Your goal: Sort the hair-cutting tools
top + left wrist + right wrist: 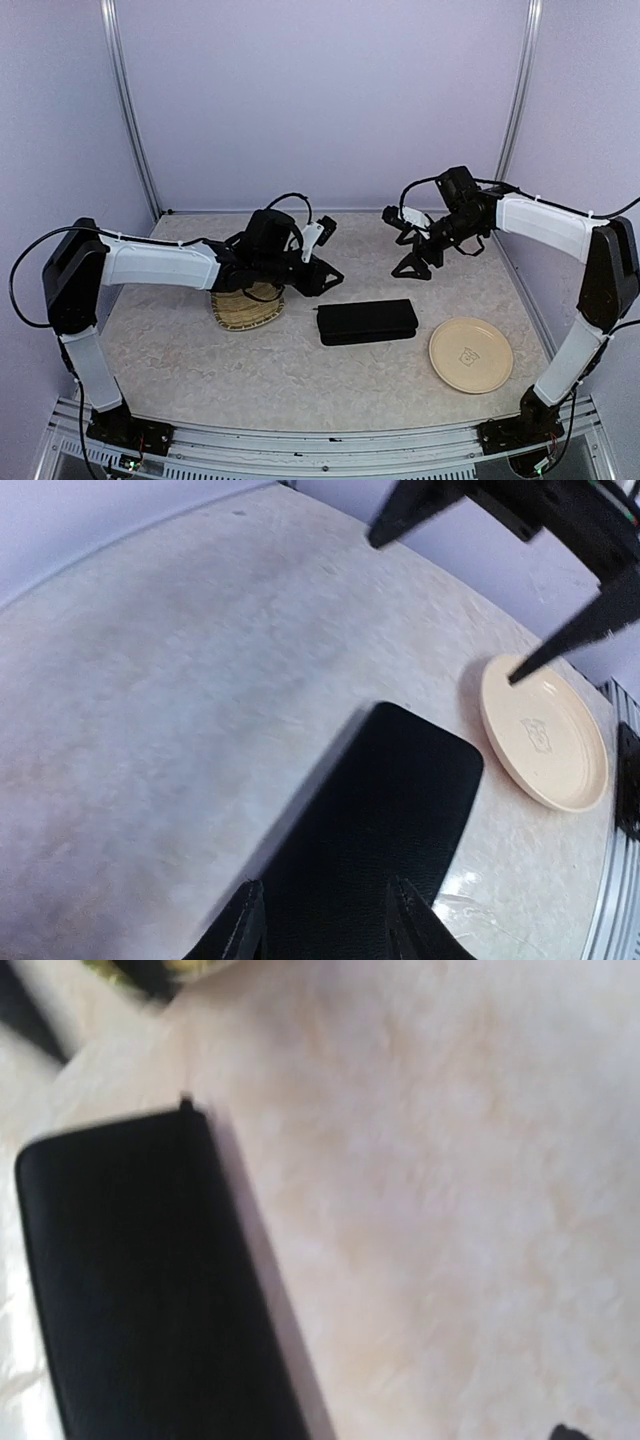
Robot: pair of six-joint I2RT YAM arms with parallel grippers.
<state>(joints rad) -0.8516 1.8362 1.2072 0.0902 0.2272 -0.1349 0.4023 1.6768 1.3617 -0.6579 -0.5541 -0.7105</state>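
Note:
No scissors or hair clips show in any view; they are hidden or out of view. My left gripper [320, 281] hangs open and empty just right of the woven bamboo tray [245, 308] and above the left end of the black zip case [367, 321]. In the left wrist view its fingertips [245, 920] stand apart with the zip case [375, 830] below them. My right gripper [414, 267] is open and empty in the air behind the case, and its spread fingers [565, 645] show in the left wrist view. The right wrist view is blurred and shows the zip case [130, 1280].
A round cream plate [470, 355] lies at the front right and also shows in the left wrist view [545, 735]. Purple walls close in the back and both sides. A corner of the tray [150, 970] shows blurred in the right wrist view.

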